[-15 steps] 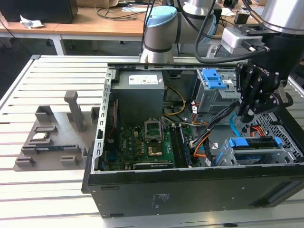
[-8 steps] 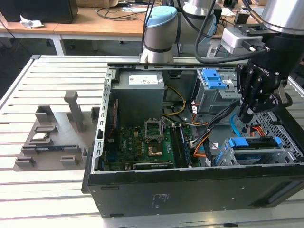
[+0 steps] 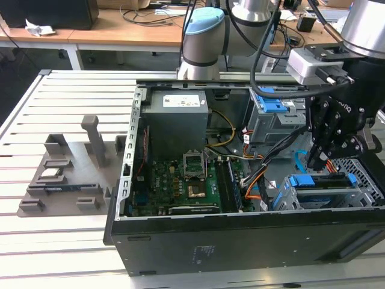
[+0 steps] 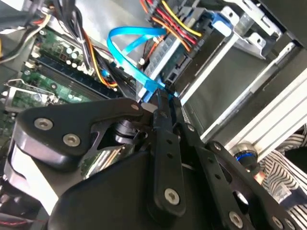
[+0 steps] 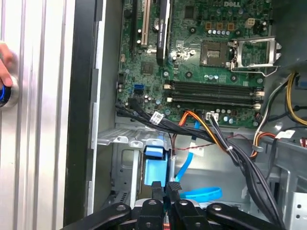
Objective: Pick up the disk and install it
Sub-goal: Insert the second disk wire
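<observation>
The disk [image 3: 319, 180] lies in the grey drive cage [image 3: 361, 192] at the near corner of the open computer case, on the exterior view's right; its bright blue carrier frame shows. My gripper [image 3: 317, 161] hangs just above it, fingers pointing down. In the first wrist view the two fingertips [image 5: 157, 186] are nearly closed right at the end of the blue carrier [image 5: 154, 167]; whether they touch it I cannot tell. Something thin is most likely between them. In the second wrist view the nearly closed gripper [image 4: 165, 98] points at the cage by a blue ribbon cable [image 4: 129, 45].
Motherboard [image 3: 180, 180], power supply [image 3: 177, 120] and a second cage with a blue latch [image 3: 274, 108] fill the case. Black and orange cable bundles [image 5: 211, 139] run beside the cage. A grey fixture [image 3: 66, 174] stands on the slatted table. A hand [image 5: 5, 72] and a striped sleeve [image 4: 283, 177] are near the case.
</observation>
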Controlling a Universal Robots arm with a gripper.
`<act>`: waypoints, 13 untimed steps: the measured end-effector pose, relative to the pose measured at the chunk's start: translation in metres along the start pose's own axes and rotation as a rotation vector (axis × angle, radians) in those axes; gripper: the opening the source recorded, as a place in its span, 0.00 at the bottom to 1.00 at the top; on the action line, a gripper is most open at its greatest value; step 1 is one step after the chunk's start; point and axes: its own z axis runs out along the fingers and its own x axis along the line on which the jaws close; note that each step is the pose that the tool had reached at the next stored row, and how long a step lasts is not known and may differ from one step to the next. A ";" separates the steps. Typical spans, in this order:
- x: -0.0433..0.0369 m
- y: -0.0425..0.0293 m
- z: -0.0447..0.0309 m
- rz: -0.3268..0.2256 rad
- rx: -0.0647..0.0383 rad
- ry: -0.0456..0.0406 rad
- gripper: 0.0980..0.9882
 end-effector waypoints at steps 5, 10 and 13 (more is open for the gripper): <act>0.0001 -0.0118 0.0126 0.000 -0.001 0.0001 0.07; 0.0002 -0.0171 0.0158 0.000 -0.002 -0.0002 0.07; 0.0004 -0.0207 0.0171 0.000 -0.002 -0.0003 0.07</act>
